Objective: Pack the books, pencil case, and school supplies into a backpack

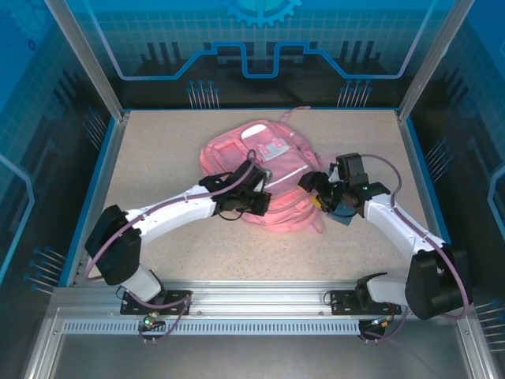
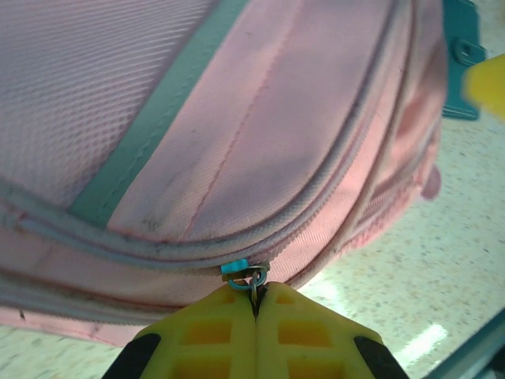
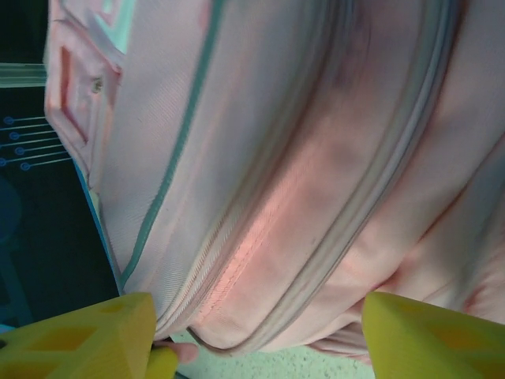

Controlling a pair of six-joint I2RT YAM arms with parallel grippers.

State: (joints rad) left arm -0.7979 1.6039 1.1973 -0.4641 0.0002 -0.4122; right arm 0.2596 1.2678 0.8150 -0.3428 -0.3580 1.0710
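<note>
Tabletop (image 1: 158,245) backpack (image 1: 264,170); left claw (image 2: 254,298) pinches zipper (image 2: 246,273).

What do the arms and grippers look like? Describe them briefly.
The left arm and right arm have white shells, black joint housings and looping purplish cables. The left gripper and right gripper have yellow fingers with recessed square pockets.

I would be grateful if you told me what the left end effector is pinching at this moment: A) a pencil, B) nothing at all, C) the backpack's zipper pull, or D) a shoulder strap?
C: in the left wrist view the left end effector is shut tight on the small metal zipper pull, right at the zipper seam of the pink backpack.
</note>
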